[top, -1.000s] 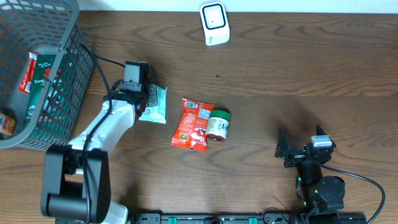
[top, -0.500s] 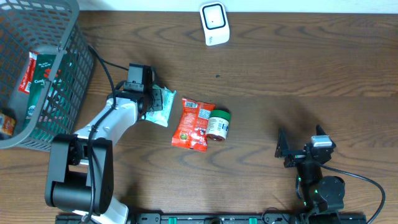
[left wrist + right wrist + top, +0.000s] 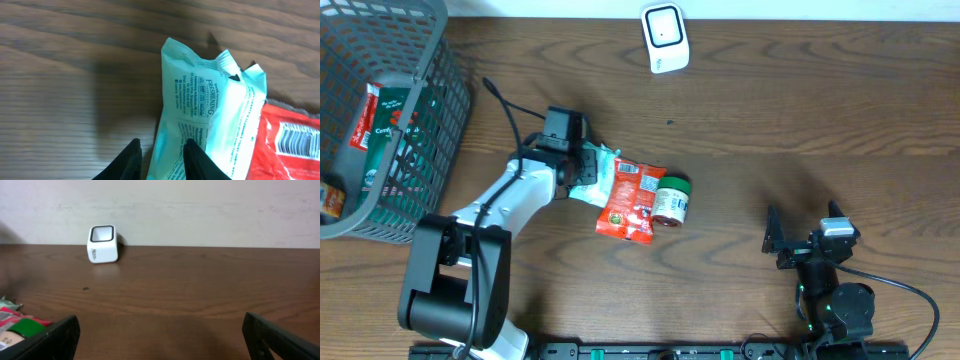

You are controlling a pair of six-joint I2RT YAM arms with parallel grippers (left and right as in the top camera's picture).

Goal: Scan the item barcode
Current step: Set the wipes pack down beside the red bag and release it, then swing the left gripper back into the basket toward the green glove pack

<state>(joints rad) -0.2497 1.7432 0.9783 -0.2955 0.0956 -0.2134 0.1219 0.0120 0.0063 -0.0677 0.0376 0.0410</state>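
Mint-green plastic wipes packet (image 3: pixel 596 170) lies at ten o'clock on the table (image 3: pixel 770 120), touching the red foil snack pouch (image 3: pixel 628 205). My left gripper (image 3: pixel 162 161) straddles its edge, jaws narrowly apart; whether they pinch, I cannot tell. A weak hold could drop it or drag the pouch. White box scanner (image 3: pixel 665 38) sits at twelve, unobstructed; right gripper (image 3: pixel 160 337) gapes empty at five.

Basket (image 3: pixel 448 105) L, scanner (image 3: pixel 665 38) rear ctr, pack (image 3: pixel 596 172) touching bag (image 3: pixel 630 202), can (image 3: pixel 671 200) R of bag

ovhd top-down | L-wrist close on wipes pack (image 3: pixel 200 100) | R-wrist low toward scanner (image 3: pixel 102 244) | ovhd shares both
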